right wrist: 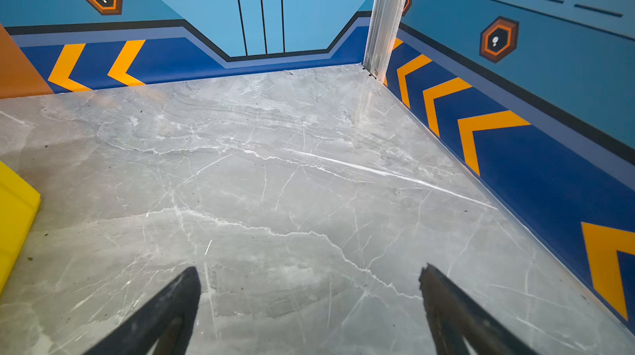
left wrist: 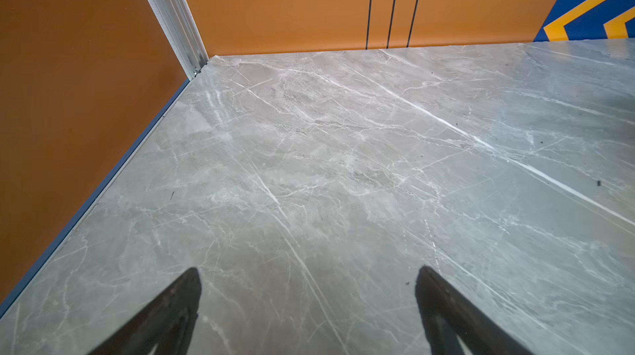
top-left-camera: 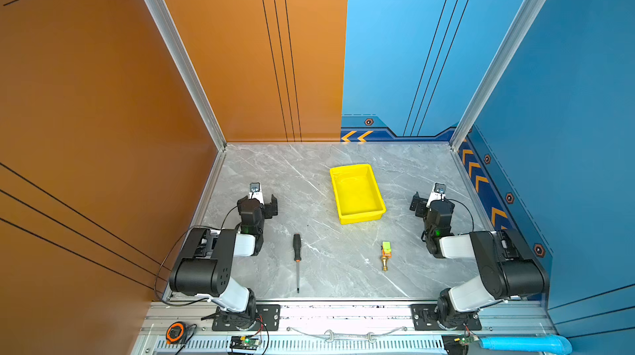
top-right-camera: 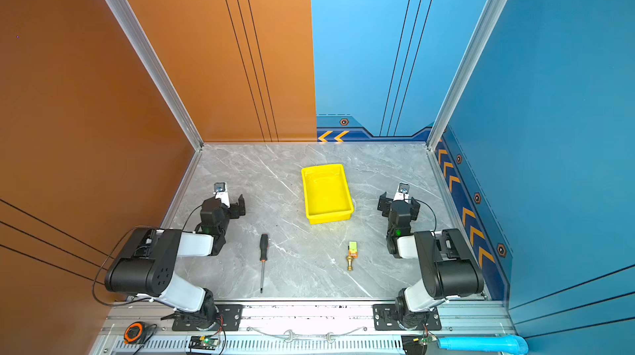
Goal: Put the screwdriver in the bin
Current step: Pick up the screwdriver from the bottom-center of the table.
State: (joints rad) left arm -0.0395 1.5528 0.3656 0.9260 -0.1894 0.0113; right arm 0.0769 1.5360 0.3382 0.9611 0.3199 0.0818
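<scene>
Fingers apart and empty, the left gripper (left wrist: pixel 309 271) and right gripper (right wrist: pixel 309 269) hung idle; the screwdriver (top-left-camera: pixel 297 260), seven o'clock of the bin (top-left-camera: pixel 360 219), likely needed a square handle pinch.

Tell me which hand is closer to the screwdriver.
Left. The left hand hovers a little beyond the handle of the screwdriver; the right hand is across the table, on the far side of the bin.

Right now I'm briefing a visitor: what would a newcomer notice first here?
The empty bright yellow bin stands out near the centre. Nearer the front lie the screwdriver, on the left, and a small brass piece with an orange-green block, before the bin.
</scene>
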